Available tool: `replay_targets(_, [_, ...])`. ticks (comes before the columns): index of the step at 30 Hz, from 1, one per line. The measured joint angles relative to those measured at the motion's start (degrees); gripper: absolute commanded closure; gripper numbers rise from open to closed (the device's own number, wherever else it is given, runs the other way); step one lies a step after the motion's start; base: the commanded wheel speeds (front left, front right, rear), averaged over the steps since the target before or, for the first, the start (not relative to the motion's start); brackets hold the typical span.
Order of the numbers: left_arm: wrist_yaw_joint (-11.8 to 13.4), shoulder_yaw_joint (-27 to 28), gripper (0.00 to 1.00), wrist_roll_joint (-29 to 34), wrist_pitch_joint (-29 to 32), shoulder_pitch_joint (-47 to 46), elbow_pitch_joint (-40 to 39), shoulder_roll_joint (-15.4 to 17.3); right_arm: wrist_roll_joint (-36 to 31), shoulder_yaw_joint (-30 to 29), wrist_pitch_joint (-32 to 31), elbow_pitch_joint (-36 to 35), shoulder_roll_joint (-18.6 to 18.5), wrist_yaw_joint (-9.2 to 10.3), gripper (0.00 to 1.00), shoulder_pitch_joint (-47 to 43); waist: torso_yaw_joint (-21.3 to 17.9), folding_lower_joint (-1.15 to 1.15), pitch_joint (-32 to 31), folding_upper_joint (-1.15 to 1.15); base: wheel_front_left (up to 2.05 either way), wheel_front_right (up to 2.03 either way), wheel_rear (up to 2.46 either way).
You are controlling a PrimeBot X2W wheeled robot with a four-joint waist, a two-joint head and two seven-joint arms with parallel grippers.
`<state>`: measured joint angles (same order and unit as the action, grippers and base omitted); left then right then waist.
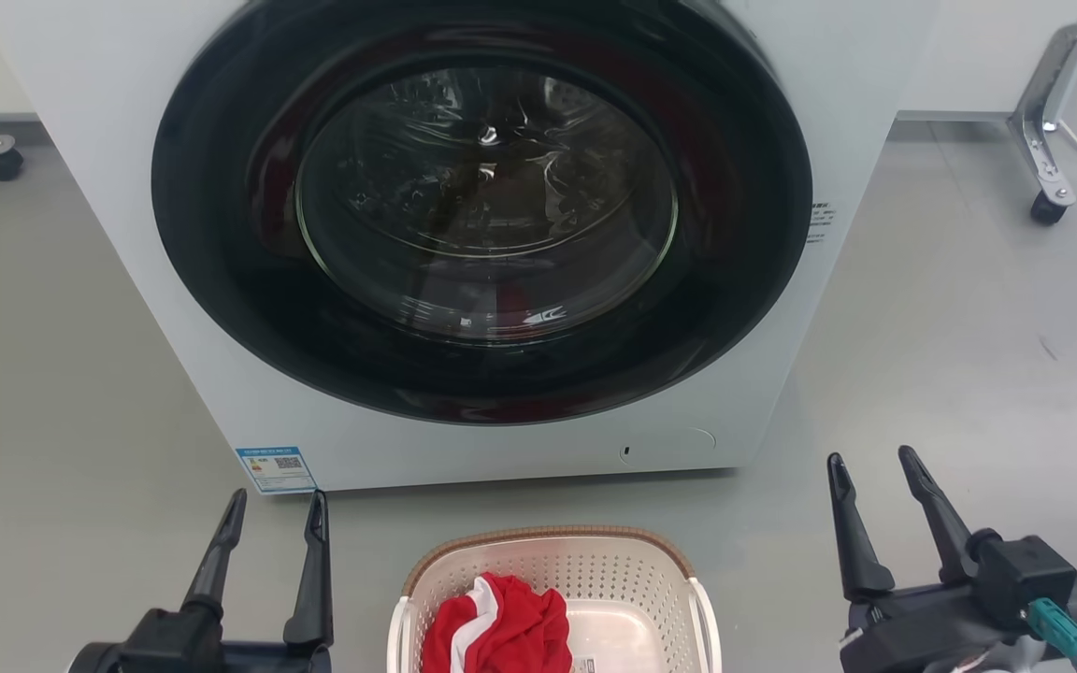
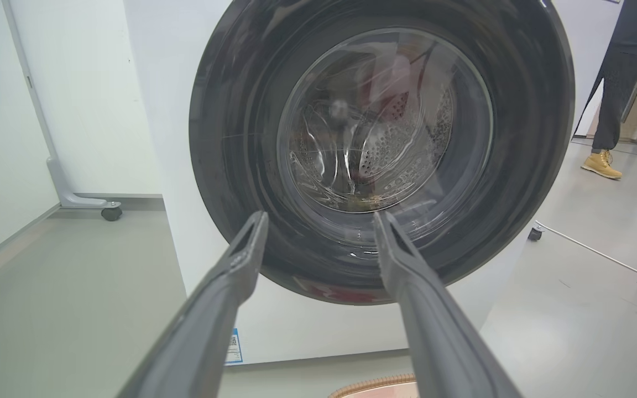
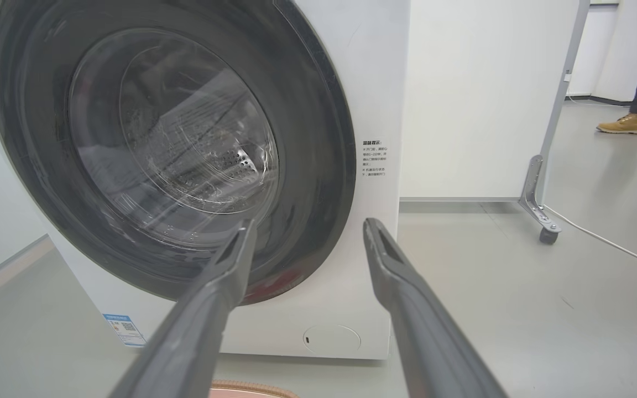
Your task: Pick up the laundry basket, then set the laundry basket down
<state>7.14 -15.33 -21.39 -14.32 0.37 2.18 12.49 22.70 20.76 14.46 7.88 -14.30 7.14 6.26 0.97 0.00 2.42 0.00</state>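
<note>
- The laundry basket point(image 1: 548, 533) sits on the grey floor point(image 1: 950, 355) just in front of the washing machine point(image 1: 847, 93), low and central in my head view, with its near end cut off by the bottom edge.
- A red and white garment point(image 1: 501, 626) lies bunched inside, towards the basket's left side.
- My left hand point(image 1: 278, 503) is to the left of the basket, clear of it. Its fingers are spread, pointing at the machine, with nothing between them.
- My right hand point(image 1: 871, 458) is to the right of the basket, farther off. It is also parted and holding nothing.
- The machine's round dark door point(image 1: 482, 206) is closed, with a blue label point(image 1: 275, 467) at the lower left corner of the front panel.
- Left wrist view: the brown rim of the basket just shows at the bottom edge beside the right finger point(image 2: 434, 331). A person's dark trouser leg and tan boot point(image 2: 600, 164) are at the far right.
- There is a castered frame leg point(image 1: 1048, 192) on the floor to the right of the machine.
</note>
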Motion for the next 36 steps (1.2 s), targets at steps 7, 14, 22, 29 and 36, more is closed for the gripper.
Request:
replay_targets(7, [0.0, 1.2, 0.00, 0.6, 1.0, 2.2, -0.7, -1.8, -1.5, -3.0, 0.0, -1.5, 0.4, 0.01, 0.00, -3.5, -0.1, 0.00, -0.6, 0.00, 0.00, 0.00, 0.00])
replay_targets(14, [0.0, 1.9, 0.00, 1.2, 2.9, 2.5, -0.7, -2.5, -2.5, -4.5, 0.1, -2.2, 1.4, 0.02, 0.00, -4.5, 0.1, 0.00, -0.6, 0.00, 0.00, 0.00, 0.00])
replay_targets(22, [0.0, 2.4, 0.00, 1.8, 4.7, 2.8, -1.0, -3.1, -3.9, -5.2, 0.1, -2.5, 2.2, 0.15, 0.00, -4.8, 0.2, 0.00, -0.6, 0.00, 0.00, 0.00, 0.00])
replay_targets(29, [0.0, 2.6, 0.00, 2.8, 6.0, 3.2, -1.5, -3.6, -4.6, -5.5, 0.1, -2.9, 2.6, 0.16, 0.00, -5.1, 0.3, 0.01, -0.6, 0.00, 0.00, 0.00, 0.00])
replay_targets(36, [-0.1, 2.3, 1.00, 3.2, 6.4, 4.5, 1.1, -4.0, -4.4, -5.0, -0.3, -0.3, 3.7, 0.05, 1.00, -6.7, 0.3, 0.01, -0.6, 0.00, 0.00, 0.00, 0.00])
